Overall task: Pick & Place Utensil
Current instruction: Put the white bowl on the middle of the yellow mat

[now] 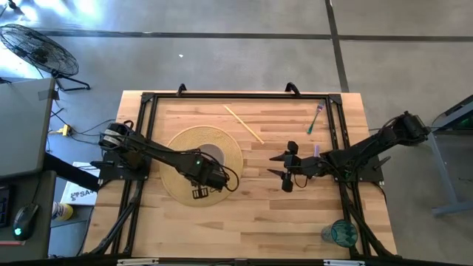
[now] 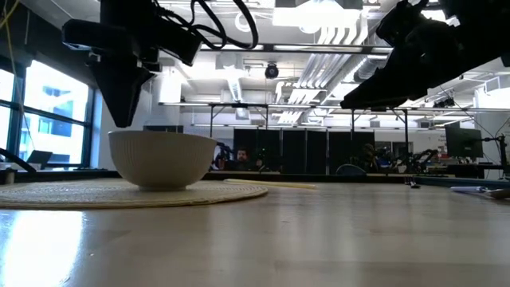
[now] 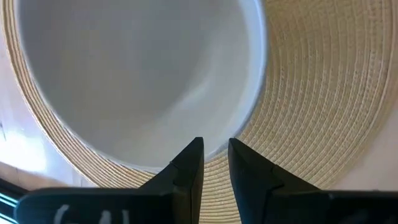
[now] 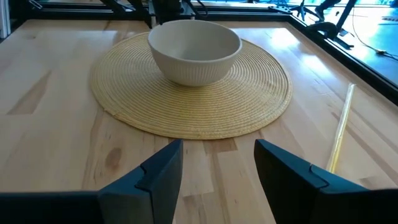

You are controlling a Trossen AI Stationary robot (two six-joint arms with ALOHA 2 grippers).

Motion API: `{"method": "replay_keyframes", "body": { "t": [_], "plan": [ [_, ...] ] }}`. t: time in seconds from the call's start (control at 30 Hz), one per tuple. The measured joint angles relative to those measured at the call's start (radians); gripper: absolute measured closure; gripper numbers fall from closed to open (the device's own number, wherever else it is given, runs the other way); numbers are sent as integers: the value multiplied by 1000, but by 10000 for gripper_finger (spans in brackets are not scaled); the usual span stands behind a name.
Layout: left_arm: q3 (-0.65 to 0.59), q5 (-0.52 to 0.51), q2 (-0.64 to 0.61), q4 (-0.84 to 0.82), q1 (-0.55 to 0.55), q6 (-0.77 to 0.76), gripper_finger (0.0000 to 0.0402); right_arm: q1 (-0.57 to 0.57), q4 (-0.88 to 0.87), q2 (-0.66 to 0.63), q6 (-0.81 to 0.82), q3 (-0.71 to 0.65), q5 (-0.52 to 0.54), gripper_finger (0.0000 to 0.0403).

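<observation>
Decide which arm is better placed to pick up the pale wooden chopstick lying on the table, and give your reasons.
Probably the right. The right gripper hangs open over bare table just short of the pale wooden chopstick, which shows in its wrist view. The left gripper hovers over the round woven placemat beside the white ribbed bowl, its fingers nearly together.

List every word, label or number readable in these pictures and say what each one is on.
"SA", the visible start of a cut-off word, on a white box on the floor left of the table.
Pale marks on the left tool's housing in the left wrist view: too blurred to read.
Nothing readable on the bowl, the woven mat, the stick or the teal glass.
</observation>
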Motion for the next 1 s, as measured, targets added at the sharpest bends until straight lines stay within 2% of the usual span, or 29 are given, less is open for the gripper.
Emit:
{"method": "replay_keyframes", "body": {
  "t": [0.27,0.4,0.53,0.8,0.9,1.0],
  "plan": [
    [-9,-78,0,30,9,-31,332,0,0,0,3,0,-1,210],
    [-55,-4,0,19,86,-107,332,0,0,0,21,0,-2,210],
    [-69,-1,0,23,152,-121,332,0,0,0,21,0,-5,210],
    [-73,65,0,-8,158,-76,332,0,1,0,23,0,-36,210],
    [-113,83,0,-11,158,-68,332,0,1,0,23,0,-50,210],
    [-146,60,0,-35,158,-77,332,0,1,0,25,0,-50,210]
  ]
}}
